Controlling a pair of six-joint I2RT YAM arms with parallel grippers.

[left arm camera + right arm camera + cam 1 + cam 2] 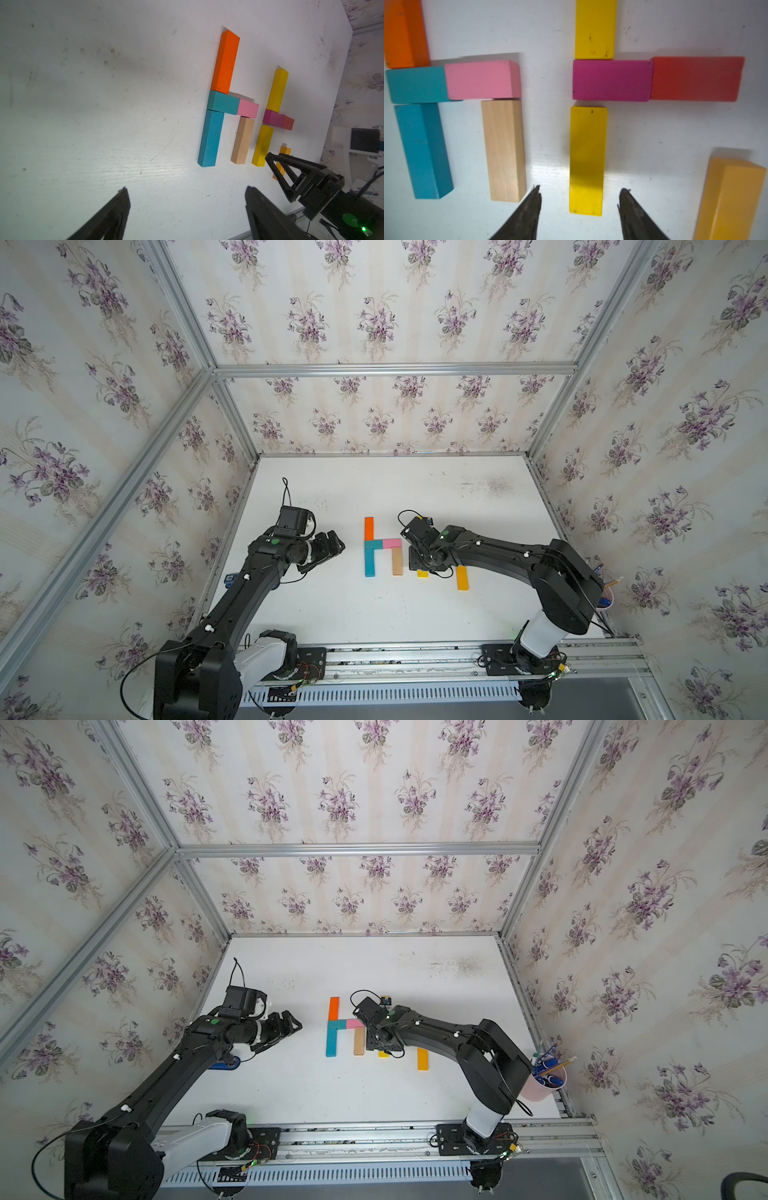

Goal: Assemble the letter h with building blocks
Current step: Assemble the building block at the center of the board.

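We are seeing the building blocks [370,562] lying flat near the middle of the table [332,605]. The right gripper [580,190] is straddling the front yellow block [586,160], fingers parted and seemingly not touching it; the left gripper [187,188] is hanging wide and empty.

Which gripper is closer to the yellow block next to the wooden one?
Right. The right gripper straddles that yellow block at its end, jaws apart; the left gripper is beyond the long teal block.

On the table [332,614], one cluster of blocks [223,104] lies left of a second cluster [273,118], just beside it; a single block [729,197] lies farther right, apart.
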